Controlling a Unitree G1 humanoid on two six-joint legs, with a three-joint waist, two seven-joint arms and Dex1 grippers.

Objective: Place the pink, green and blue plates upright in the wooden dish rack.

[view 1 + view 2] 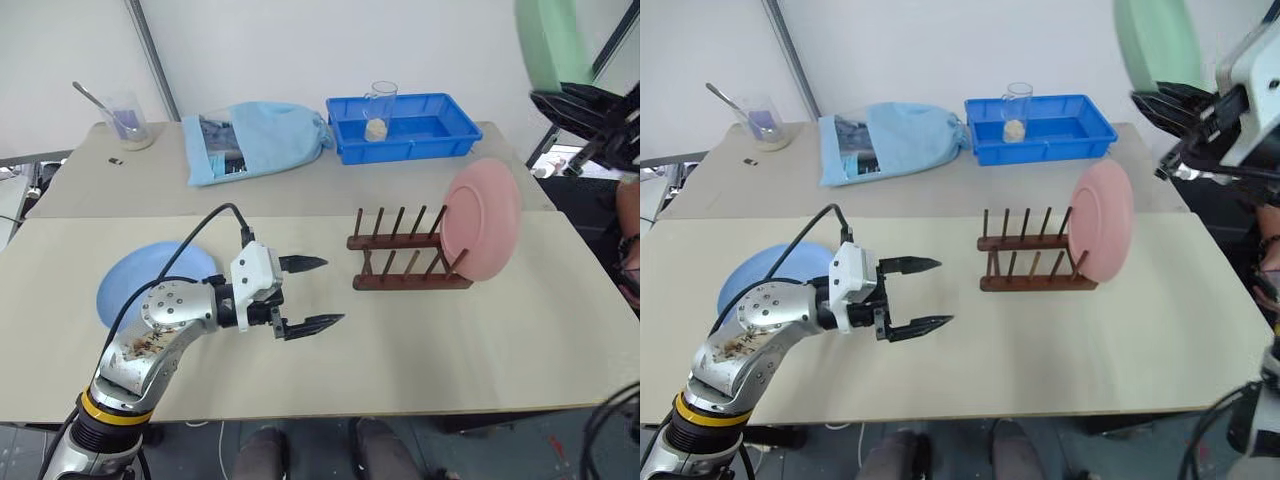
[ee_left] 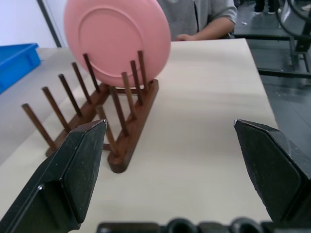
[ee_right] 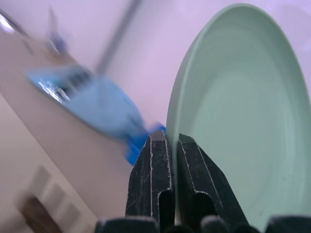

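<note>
1. Two plates are not yet racked: the green plate (image 1: 1155, 42) hangs high off the table's right edge, pinched at its rim by my right gripper (image 3: 173, 145); the blue plate (image 1: 150, 280) lies flat near the table's left edge.
2. My left gripper (image 1: 312, 294) hovers mid-table with jaws wide and empty, aimed at the rack (image 1: 405, 255), whose right end slot holds the pink plate (image 1: 482, 218) upright.
3. Risk: my thin rim pinch may let the green plate swing or slip, knocking the pink plate or the light rack.
4. My left wrist view shows the empty pegs and a person's arm (image 2: 206, 29) beyond the table; my right wrist view shows the rim pinch.
</note>
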